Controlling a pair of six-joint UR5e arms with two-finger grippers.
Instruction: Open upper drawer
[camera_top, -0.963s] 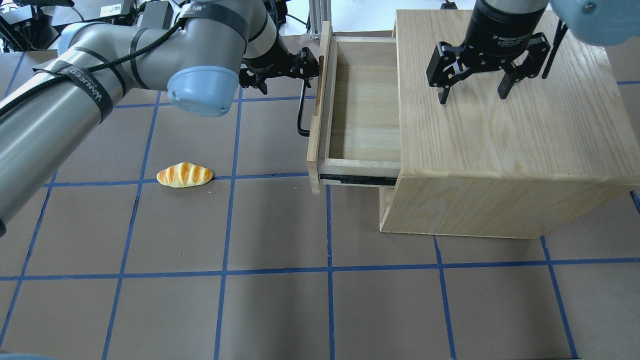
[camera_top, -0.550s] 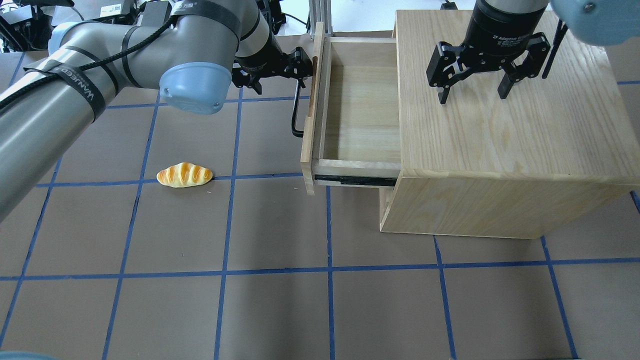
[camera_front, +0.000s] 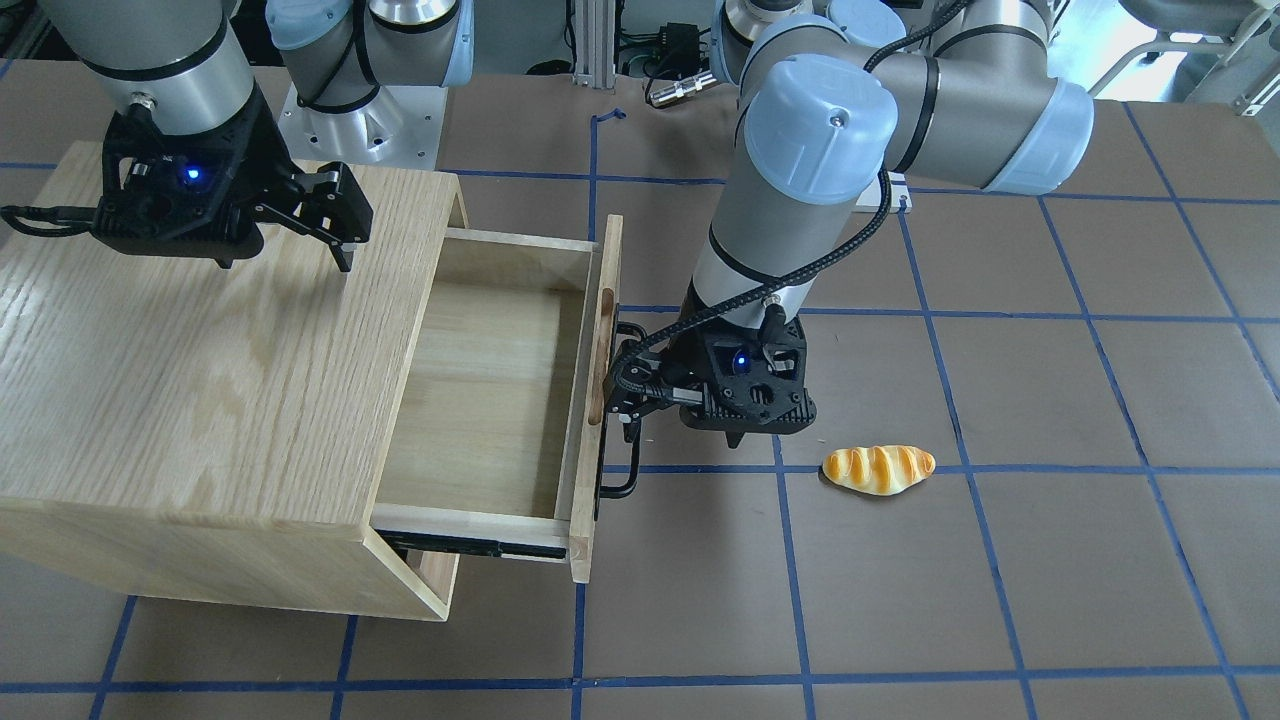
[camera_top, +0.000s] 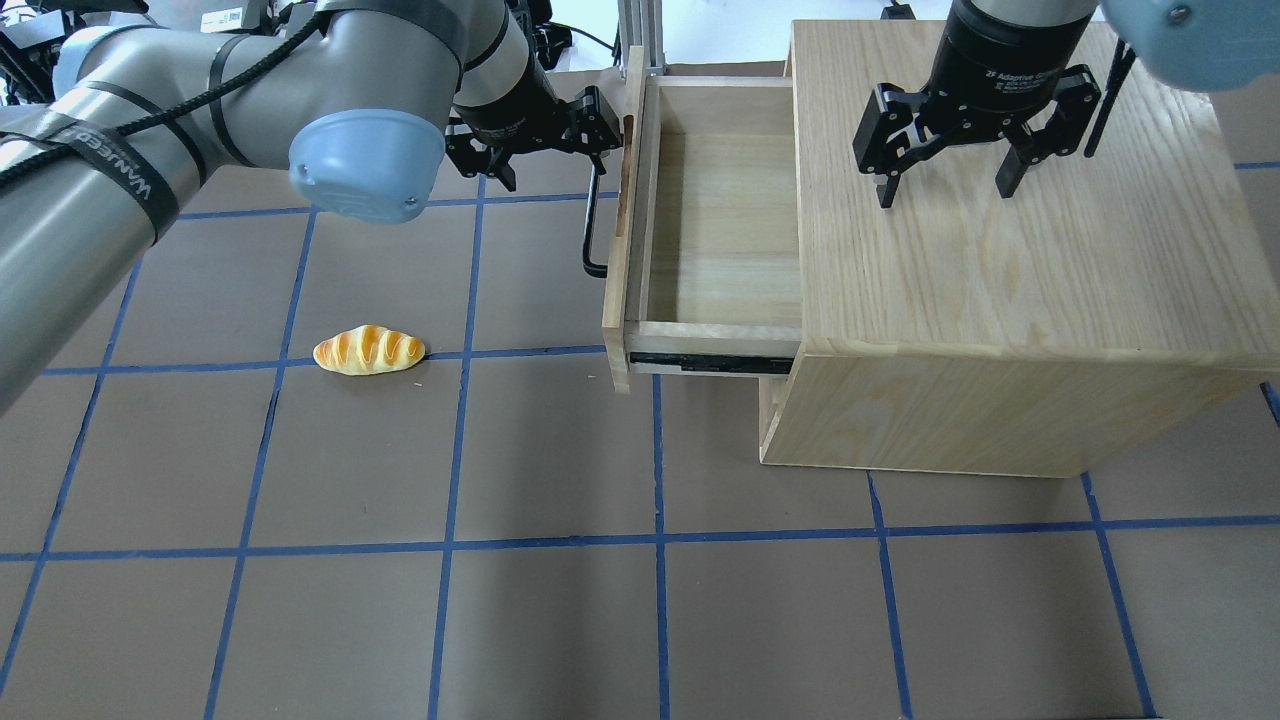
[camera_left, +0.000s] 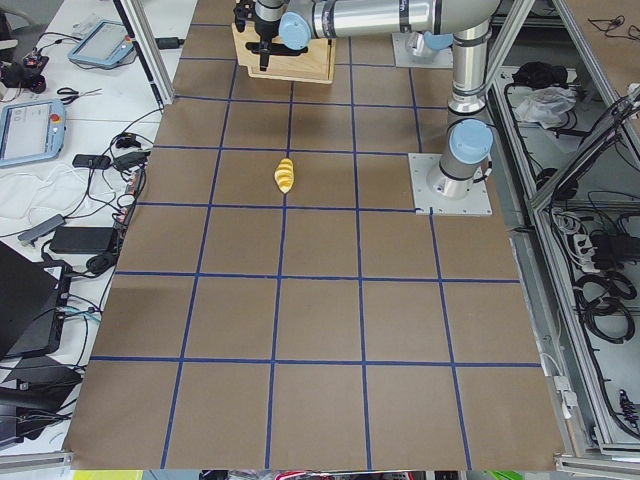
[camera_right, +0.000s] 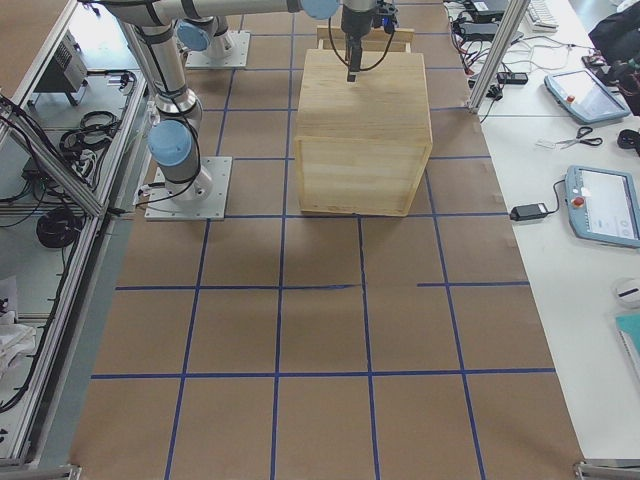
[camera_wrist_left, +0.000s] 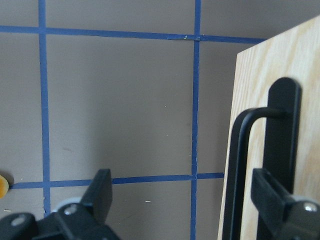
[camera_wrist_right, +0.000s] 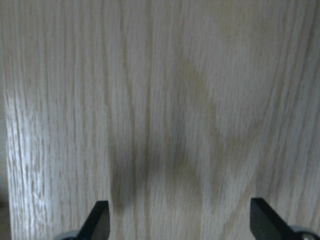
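Note:
The upper drawer (camera_top: 720, 220) is pulled well out of the oak cabinet (camera_top: 1000, 280), and its inside is empty; it also shows in the front view (camera_front: 480, 400). Its black bar handle (camera_top: 592, 230) runs along the front panel (camera_wrist_left: 270, 75). My left gripper (camera_top: 605, 135) is open at the handle's far end. In the left wrist view the handle (camera_wrist_left: 239, 170) passes between the spread fingers, close to the right one (camera_wrist_left: 272, 200). My right gripper (camera_top: 947, 185) is open and empty just above the cabinet top.
A toy bread loaf (camera_top: 369, 350) lies on the brown table left of the drawer, also seen in the front view (camera_front: 878, 468). The cabinet (camera_front: 180, 380) fills the table's right rear. A lower drawer front sits beneath the open one.
The drawer slid further out to the left between the first and second earlier frames. Since then it has stayed put, while my left arm's elbow has shifted left. The right arm has not moved.

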